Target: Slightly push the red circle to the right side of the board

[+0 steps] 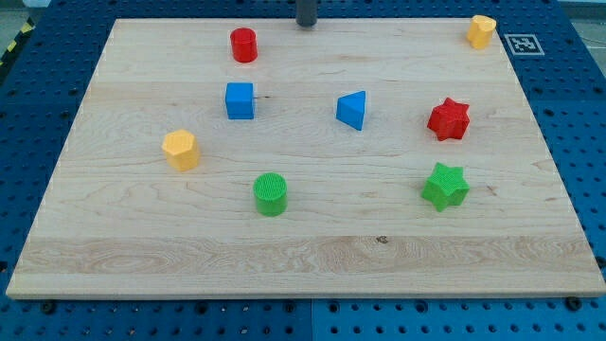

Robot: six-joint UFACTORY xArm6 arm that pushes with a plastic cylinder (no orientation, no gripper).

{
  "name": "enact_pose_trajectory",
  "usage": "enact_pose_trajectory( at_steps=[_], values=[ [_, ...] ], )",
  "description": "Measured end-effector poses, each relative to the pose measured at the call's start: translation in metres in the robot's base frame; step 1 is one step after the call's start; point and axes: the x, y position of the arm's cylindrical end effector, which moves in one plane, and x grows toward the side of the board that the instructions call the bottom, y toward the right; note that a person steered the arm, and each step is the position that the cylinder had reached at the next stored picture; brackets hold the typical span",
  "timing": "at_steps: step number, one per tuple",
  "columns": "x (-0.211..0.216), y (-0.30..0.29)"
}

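The red circle (244, 44) stands near the view's top, left of centre, on the wooden board (303, 246). My tip (307, 25) shows at the top edge of the board as a dark rod end. It is to the right of the red circle, apart from it by about a block's width or more, and touches no block.
A blue cube (240, 100) lies below the red circle. A blue triangle (352, 110), a red star (449, 119) and a green star (445, 187) are on the right. A yellow block (180, 150), a green circle (271, 194) and a yellow heart (481, 31) also lie on the board.
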Motion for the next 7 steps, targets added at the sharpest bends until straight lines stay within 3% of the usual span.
enact_pose_trajectory(
  at_steps=[3, 7],
  values=[
    [0.002, -0.12],
    [0.078, -0.128]
  ],
)
